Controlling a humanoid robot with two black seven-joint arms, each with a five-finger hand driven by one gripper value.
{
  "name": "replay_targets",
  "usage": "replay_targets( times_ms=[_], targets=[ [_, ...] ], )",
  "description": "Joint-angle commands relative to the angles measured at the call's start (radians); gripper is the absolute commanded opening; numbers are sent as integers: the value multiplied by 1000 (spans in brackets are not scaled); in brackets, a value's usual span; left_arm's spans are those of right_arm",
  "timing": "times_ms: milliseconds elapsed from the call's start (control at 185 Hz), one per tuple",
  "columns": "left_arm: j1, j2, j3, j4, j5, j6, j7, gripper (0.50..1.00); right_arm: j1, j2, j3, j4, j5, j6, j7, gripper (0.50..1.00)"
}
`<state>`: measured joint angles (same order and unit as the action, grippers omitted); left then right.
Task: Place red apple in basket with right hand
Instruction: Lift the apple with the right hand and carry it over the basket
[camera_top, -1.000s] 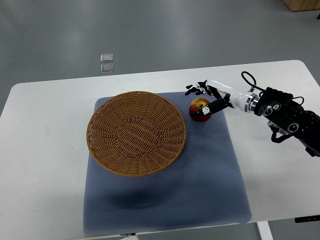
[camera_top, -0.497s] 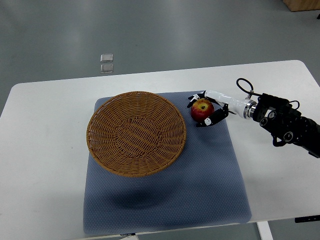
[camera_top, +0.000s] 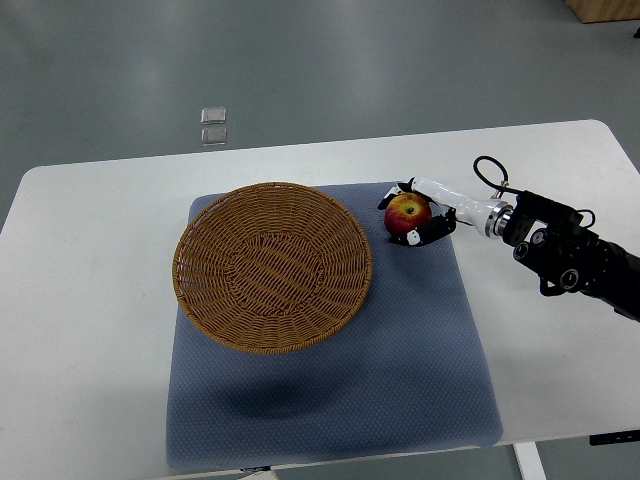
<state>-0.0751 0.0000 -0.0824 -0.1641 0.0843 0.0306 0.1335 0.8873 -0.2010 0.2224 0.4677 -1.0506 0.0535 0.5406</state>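
A robotics lab or test room is suggested. A plain white table (camera_top: 90, 300) with rounded corners is set on a smooth grey floor (camera_top: 300, 60), as found in a workspace and not a home. A blue-grey mat (camera_top: 400, 370) is laid flat across the table as a marked work area. A black robot arm (camera_top: 575, 265) with an exposed looped cable is seen over the table's right side. A corner of wooden furniture (camera_top: 605, 10) is visible at the top right.

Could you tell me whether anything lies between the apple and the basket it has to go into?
Nothing visible does. The apple, with the right hand closed around it, sits just right of the basket, with only bare blue mat between them.
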Motion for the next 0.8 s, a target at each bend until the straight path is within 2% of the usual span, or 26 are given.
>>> replay_targets(
  times_ms=[0,222,270,357,373,497,795],
  targets=[
    [0,0,1,0,0,0,0,1000,36,2,6,8,7,-15,6,500],
    [0,0,0,0,0,0,0,1000,133,0,5,39,7,-9,21,500],
    [0,0,0,-2,0,0,0,1000,188,3,3,77,4,2,27,500],
    [0,0,0,-2,0,0,0,1000,202,3,-2,95,4,5,27,500],
    [0,0,0,-2,0,-1,0,1000,228,5,-8,141,3,17,32,500],
    [0,0,0,-2,0,0,0,1000,259,15,-14,220,-11,34,45,500],
    [0,0,-2,-2,0,0,0,1000,263,137,-170,243,-157,52,64,500]
  ],
)
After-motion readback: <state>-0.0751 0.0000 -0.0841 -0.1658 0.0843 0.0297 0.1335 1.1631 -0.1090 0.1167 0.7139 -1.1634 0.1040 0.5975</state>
